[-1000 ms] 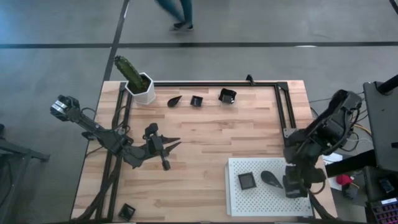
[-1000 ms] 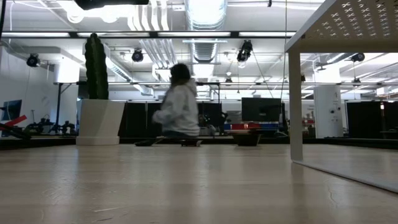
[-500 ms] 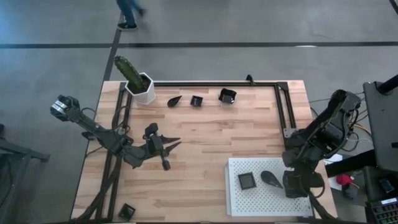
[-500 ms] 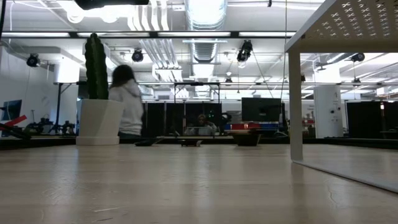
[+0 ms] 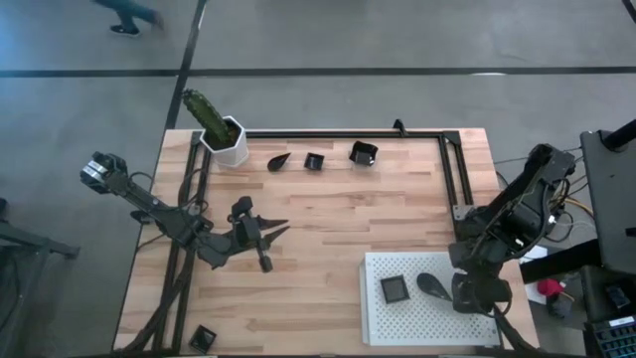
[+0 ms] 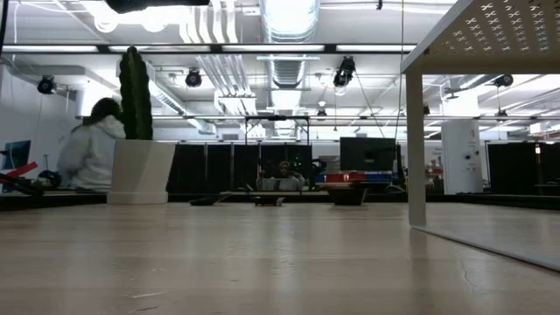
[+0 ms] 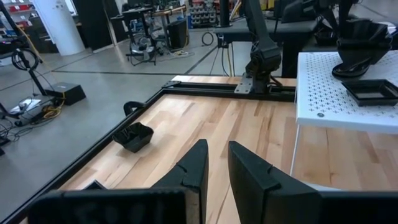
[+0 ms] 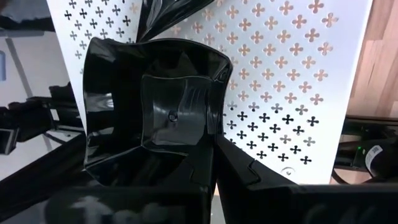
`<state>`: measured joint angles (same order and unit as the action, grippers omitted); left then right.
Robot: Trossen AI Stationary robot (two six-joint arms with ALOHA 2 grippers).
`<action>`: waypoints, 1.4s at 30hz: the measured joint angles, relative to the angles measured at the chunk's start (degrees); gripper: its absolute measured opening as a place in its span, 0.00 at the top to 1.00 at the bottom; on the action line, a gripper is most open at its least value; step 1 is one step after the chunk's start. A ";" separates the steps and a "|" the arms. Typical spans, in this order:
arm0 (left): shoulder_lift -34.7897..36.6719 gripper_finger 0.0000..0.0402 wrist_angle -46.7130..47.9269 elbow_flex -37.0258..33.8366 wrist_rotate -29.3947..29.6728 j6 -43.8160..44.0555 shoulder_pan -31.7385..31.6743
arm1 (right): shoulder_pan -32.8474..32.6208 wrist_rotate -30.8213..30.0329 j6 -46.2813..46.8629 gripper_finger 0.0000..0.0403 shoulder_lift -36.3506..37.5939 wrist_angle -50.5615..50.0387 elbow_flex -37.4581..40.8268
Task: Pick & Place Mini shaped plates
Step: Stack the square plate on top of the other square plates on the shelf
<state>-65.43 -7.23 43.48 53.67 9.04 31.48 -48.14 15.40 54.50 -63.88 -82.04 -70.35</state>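
Two dark mini plates already lie on your large white perforated square tray (image 5: 427, 323): a square rimmed one (image 5: 395, 289) and a teardrop one (image 5: 431, 284) just beside it. Your right gripper (image 5: 473, 291) hangs over the tray's right part, fingers pinched tight on the rim of a third glossy black square dish (image 8: 165, 109). The wrist view shows that dish tilted above the perforated surface, next to the teardrop. Rim pinch makes sense, since these dishes are too shallow to grab any other way. You look about ready to lower and release, though I can't tell if the dish touches the tray yet.

Your left gripper (image 5: 260, 242) hovers over bare wood near the middle-left of the light wooden table (image 5: 338, 219), fingers (image 7: 193, 171) a narrow gap apart, nothing between them. It seems to be waiting.

Three more dark plates sit in a row along the far edge: a leaf-shaped one (image 5: 278, 160), a small square (image 5: 314, 161), a bigger square (image 5: 363, 152). One more square (image 5: 203, 338) is at the near-left corner. The white pot with a green cactus (image 5: 221, 130) stands at the far-left corner; keep clear of it.
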 joint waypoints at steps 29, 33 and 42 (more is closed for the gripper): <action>0.00 0.86 -1.35 0.00 0.41 -0.87 -0.02 | 0.00 0.07 -2.18 0.98 0.02 3.07 0.09; 0.00 0.86 -1.39 0.00 0.44 -0.87 -0.02 | 0.00 0.06 -2.01 0.96 0.02 3.04 0.09; 0.00 0.86 -1.40 0.00 0.46 -0.87 -0.03 | 0.00 0.06 -2.83 0.81 0.06 3.00 0.08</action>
<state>-65.43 -8.62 43.48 54.13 8.16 31.45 -48.14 15.46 51.67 -63.82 -79.04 -70.27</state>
